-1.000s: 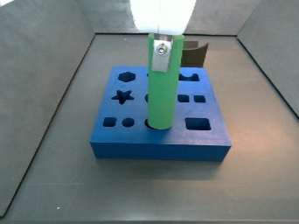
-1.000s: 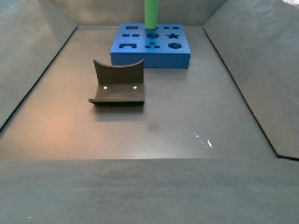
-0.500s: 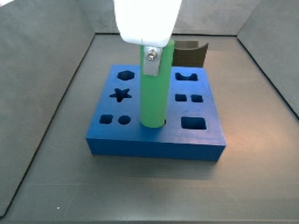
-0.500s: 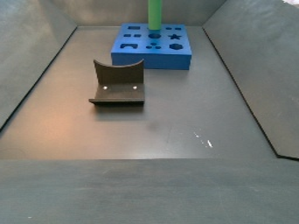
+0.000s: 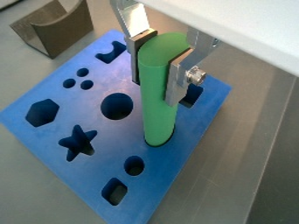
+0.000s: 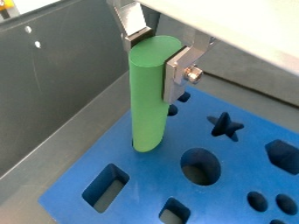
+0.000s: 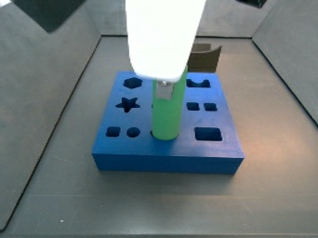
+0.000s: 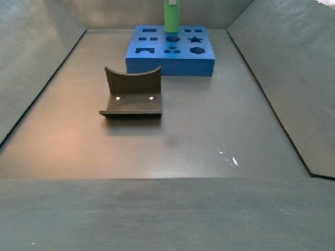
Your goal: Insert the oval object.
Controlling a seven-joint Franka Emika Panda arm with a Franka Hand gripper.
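The oval object, a bright green rod [image 5: 158,96], stands upright, and my gripper [image 5: 162,70] is shut on its upper end. It shows in both wrist views [image 6: 146,96]. Its lower end meets the top of the blue block [image 5: 59,131] near one edge and seems sunk into a hole there. In a side view the gripper [image 7: 165,88] hangs under the white arm, with the rod [image 7: 165,116] below it in the blue block [image 7: 168,153]. In a side view from farther off the rod [image 8: 171,14] rises from the block [image 8: 170,54] at the far end.
The block's top has several cut-out holes: a star [image 5: 77,142], a circle [image 5: 115,106], a hexagon [image 5: 42,109] and rectangles. The dark fixture [image 8: 132,93] stands on the floor mid-tray and behind the block [image 7: 203,56]. Grey walls ring the floor.
The gripper has moved down with the green rod. Less of the rod shows above the blue block than before.
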